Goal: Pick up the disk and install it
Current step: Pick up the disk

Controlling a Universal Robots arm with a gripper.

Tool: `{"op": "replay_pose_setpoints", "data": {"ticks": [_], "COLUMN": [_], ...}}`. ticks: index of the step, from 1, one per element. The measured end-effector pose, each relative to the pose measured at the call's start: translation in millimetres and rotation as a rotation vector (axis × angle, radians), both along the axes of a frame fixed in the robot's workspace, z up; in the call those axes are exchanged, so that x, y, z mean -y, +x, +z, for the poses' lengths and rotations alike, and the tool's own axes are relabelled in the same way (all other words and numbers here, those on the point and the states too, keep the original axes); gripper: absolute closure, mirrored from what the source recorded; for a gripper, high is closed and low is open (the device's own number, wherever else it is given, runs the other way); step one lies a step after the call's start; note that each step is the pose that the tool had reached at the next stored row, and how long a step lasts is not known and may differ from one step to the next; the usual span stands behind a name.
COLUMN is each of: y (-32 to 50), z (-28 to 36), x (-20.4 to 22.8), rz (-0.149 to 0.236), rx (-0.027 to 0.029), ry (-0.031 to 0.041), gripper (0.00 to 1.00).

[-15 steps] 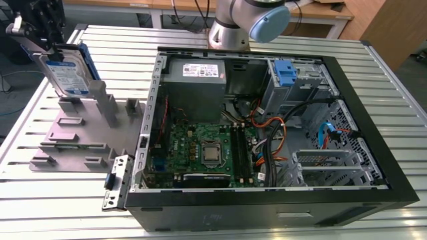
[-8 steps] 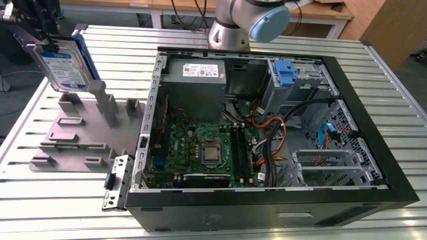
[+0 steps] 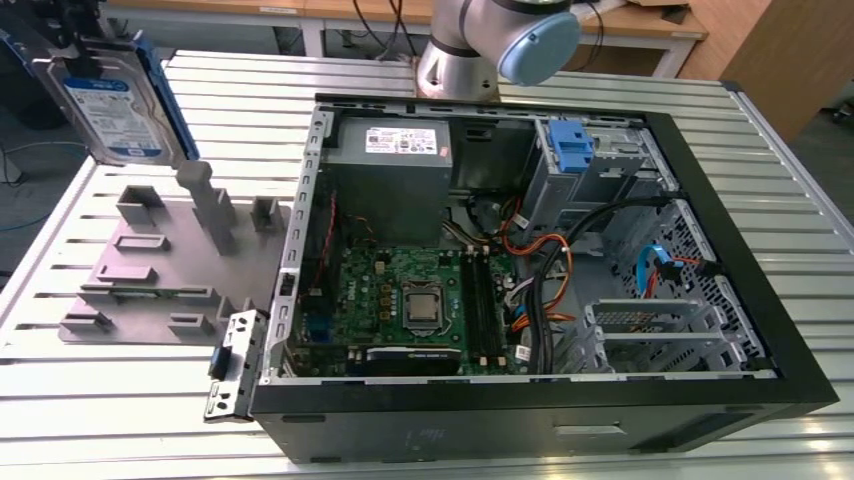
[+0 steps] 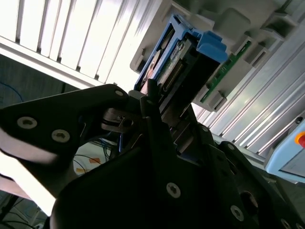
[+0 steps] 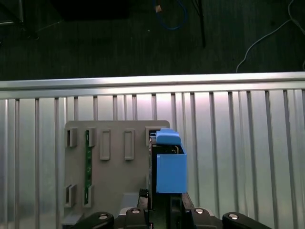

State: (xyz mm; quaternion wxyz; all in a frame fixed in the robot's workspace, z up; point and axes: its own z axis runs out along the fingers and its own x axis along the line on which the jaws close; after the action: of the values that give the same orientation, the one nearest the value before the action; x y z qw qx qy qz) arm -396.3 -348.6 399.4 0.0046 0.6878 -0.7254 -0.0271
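**benchrat:** ok so your gripper (image 5: 164, 201) is clamping the disk (image 3: 114, 100) right now, jaws pressing onto it from two sides. In both wrist views the blue caddy end is pointing away from the wrist. You're holding it up in the air and it's touching nothing but the jaws.

**slotted_top:** yep, and it's hanging over the grey fixture plate (image 3: 160, 265), near the table (image 3: 120, 410) edge on the exterior view's left. It's sitting clear above the plate's posts and isn't resting in any of them. So the pick-up half is looking done to me.

**benchrat:** agreed, but the install half isn't. You're holding the disk well apart from the open computer case (image 3: 747, 300), which is taking up the middle of the table. Nothing silver is sitting in the drive bay at the case's far corner. There's just a bare blue bracket (image 3: 571, 148) sticking up there, near the grey power supply (image 3: 390, 150).

**slotted_top:** so I'm calling it roughly halfway: you're gripping the disk and it's off the plate, but it isn't in the case yet. Side note, a green circuit strip (image 5: 87, 164) is sitting in a slot on the plate near the disk, and you aren't touching it.
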Motion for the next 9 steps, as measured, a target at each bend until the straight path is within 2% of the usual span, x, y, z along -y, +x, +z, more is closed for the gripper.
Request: {"op": "replay_pose_setpoints", "data": {"ticks": [9], "y": [0.0], "z": [29.0], "x": [0.0], "rz": [0.000], "rx": [-0.0001], "ry": [0.0000], "gripper": [0.65]}}
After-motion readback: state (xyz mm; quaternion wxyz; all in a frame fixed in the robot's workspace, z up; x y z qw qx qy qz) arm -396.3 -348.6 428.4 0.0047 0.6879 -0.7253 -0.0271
